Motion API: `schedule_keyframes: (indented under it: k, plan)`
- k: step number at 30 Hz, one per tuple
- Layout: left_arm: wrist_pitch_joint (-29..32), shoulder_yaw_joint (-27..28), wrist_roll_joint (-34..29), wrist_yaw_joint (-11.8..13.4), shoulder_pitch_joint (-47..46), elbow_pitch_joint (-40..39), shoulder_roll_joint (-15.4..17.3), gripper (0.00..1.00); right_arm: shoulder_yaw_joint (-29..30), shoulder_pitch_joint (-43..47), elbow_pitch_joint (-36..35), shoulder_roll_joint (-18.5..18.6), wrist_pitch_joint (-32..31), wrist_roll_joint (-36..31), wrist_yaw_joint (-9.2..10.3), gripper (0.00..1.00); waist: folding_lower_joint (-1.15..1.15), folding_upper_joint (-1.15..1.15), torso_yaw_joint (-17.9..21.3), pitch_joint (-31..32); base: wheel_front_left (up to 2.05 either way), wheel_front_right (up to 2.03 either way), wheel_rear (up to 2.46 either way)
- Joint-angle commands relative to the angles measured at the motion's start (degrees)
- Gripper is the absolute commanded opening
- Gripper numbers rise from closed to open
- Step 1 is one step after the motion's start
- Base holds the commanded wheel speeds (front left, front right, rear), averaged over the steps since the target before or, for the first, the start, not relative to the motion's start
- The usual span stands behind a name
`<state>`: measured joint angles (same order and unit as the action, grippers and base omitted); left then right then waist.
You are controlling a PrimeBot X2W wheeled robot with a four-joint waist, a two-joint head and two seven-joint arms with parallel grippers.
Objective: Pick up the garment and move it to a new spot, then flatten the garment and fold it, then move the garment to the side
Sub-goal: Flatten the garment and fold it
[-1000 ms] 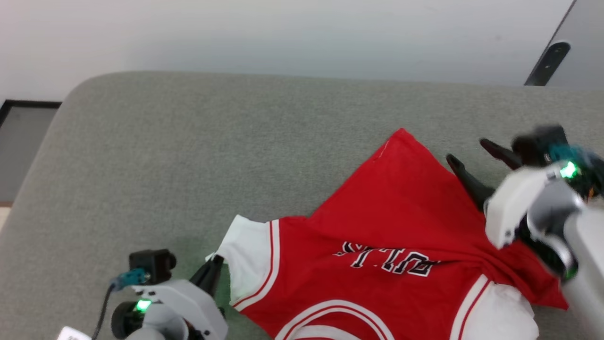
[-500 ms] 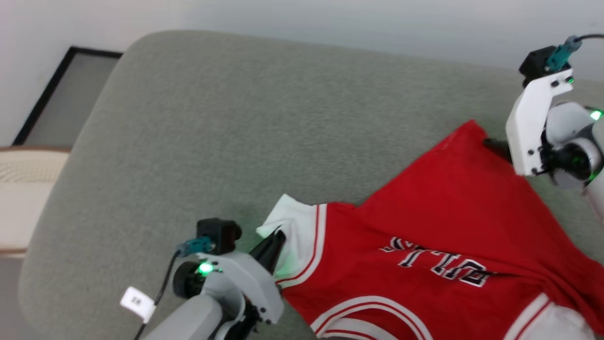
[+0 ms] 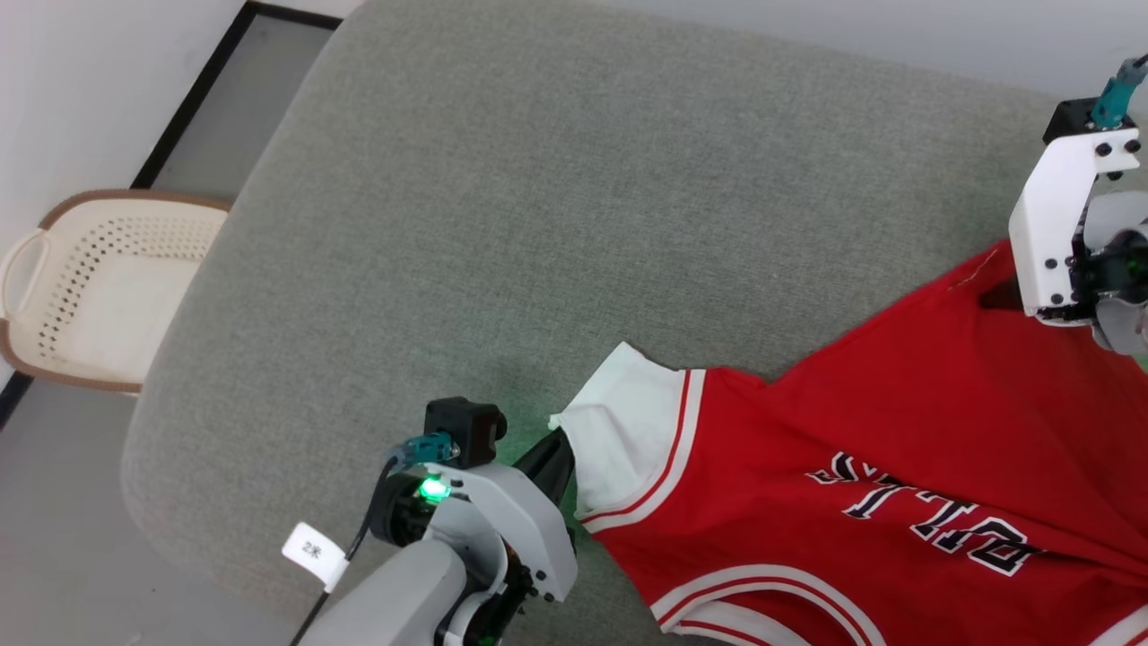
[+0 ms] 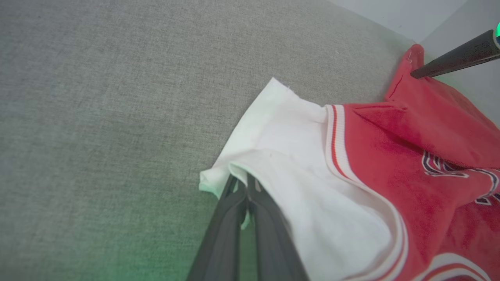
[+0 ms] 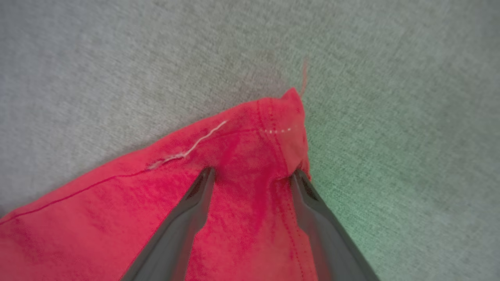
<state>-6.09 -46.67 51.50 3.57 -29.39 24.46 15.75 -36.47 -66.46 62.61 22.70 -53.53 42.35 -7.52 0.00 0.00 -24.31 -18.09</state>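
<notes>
The garment (image 3: 897, 431), a red jersey with white sleeves and black lettering, lies print-up on the grey cushion (image 3: 538, 224). My left gripper (image 3: 558, 446) is shut on the outer edge of the near white sleeve (image 4: 289, 156); in the left wrist view its fingers (image 4: 234, 203) pinch that edge. My right gripper (image 3: 997, 292) is open at the far red hem corner. In the right wrist view, both spread fingers of the right gripper (image 5: 252, 173) rest on the red cloth (image 5: 242, 132), just behind the corner's tip. The garment's right side runs out of view.
A cream perforated basket (image 3: 90, 278) stands on the floor left of the cushion. The cushion's rounded left edge (image 3: 179, 359) drops to grey floor. Bare cushion spreads behind and left of the garment. My right arm's dark finger (image 4: 453, 58) shows in the left wrist view.
The head camera has swung, so the whole scene shifted right. My right gripper moved from the garment's right edge to its far hem corner. The left gripper kept its hold on the sleeve.
</notes>
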Motion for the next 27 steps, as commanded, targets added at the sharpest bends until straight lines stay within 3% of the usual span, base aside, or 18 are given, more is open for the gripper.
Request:
schedule_keyframes:
  k: [1,3,14,27]
  plan:
    - [-0.4,0.0,0.0,-0.2,-0.7,0.3,-0.3,0.0,-0.6,2.4,1.7,-1.6,-0.5,-0.1,0.06,0.8,0.0,0.0,-0.6,-0.6,0.0,0.0,0.0]
    - [-0.5,0.0,0.1,-0.5,-1.0,1.1,-0.3,0.0,-0.2,1.9,3.3,-2.1,-0.8,0.0,0.06,0.0,0.0,0.0,-0.5,-0.5,0.0,0.0,0.0]
    - [-1.6,1.4,1.3,-0.7,-0.1,3.4,1.2,0.0,0.6,-2.9,4.5,-3.1,3.1,-0.2,0.07,0.0,0.0,0.0,2.2,1.2,0.0,0.0,0.0]
    - [-2.2,4.4,3.3,0.3,0.4,3.8,4.7,0.0,-0.9,-0.2,-4.0,-2.3,11.2,4.3,0.07,0.0,0.0,0.0,7.7,4.6,0.0,0.0,0.0]
